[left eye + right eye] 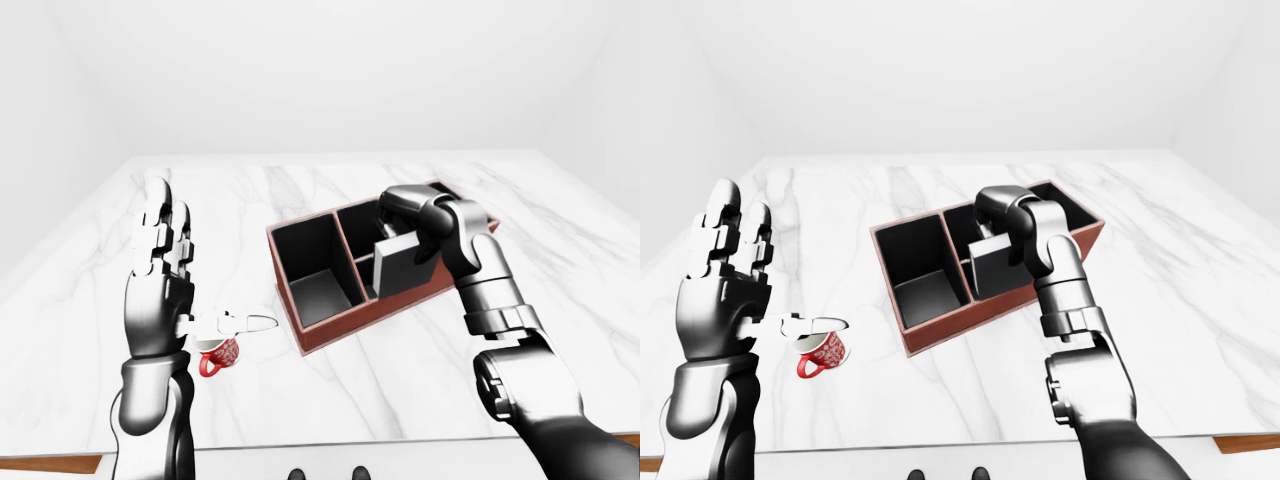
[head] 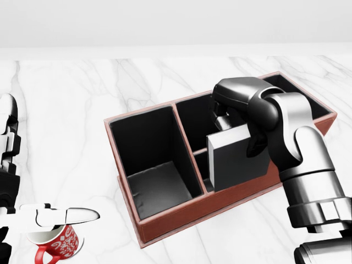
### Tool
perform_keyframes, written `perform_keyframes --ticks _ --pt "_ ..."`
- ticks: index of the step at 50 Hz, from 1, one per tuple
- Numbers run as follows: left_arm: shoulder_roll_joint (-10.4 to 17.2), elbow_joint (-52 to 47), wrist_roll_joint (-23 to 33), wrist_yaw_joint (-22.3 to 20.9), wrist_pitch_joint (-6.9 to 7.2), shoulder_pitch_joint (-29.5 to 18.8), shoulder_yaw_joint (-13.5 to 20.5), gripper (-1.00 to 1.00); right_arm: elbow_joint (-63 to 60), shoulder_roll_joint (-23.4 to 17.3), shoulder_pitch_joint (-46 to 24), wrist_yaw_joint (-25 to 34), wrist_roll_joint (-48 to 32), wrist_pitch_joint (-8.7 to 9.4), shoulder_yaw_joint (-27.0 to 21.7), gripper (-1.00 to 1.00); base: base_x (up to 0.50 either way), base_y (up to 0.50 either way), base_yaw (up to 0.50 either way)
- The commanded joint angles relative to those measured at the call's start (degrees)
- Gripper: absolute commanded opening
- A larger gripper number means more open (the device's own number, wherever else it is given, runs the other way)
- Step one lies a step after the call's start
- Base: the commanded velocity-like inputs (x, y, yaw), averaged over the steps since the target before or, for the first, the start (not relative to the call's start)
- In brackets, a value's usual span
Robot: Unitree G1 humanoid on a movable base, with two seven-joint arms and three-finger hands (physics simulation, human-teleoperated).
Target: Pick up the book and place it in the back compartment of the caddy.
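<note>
Two robot hands show. Well left of the caddy, the left robot hand stands raised with its fingers spread, gripping nothing; a red mug sits on the table just below its thumb, left of the caddy. The caddy has one large compartment at its left end and narrower ones to the right. The right robot hand is closed round the grey book, pinching its top edge. The book hangs upright, long axis near vertical, directly below that hand, its lower part inside the caddy's right half by the divider. Which compartment it is entering I cannot tell: the arm hides the caddy's right side and the book's bottom edge. The right hand alone is placed to finish.
</note>
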Motion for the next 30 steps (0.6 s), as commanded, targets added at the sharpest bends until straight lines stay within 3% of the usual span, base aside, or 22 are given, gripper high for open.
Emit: perform_keyframes --ticks 1,30 --pt "-0.01 0.19 0.07 0.05 0.00 -0.03 -0.08 1.00 1.26 0.02 -0.63 -0.01 -0.48 0.00 -0.65 -1.00 0.00 0.00 0.00" --pt "0.00 -0.15 0.00 -0.03 0.00 -0.01 0.04 1.00 10.16 0.54 -5.36 -9.26 -0.42 0.00 0.14 -1.00 0.00 0.00 0.00"
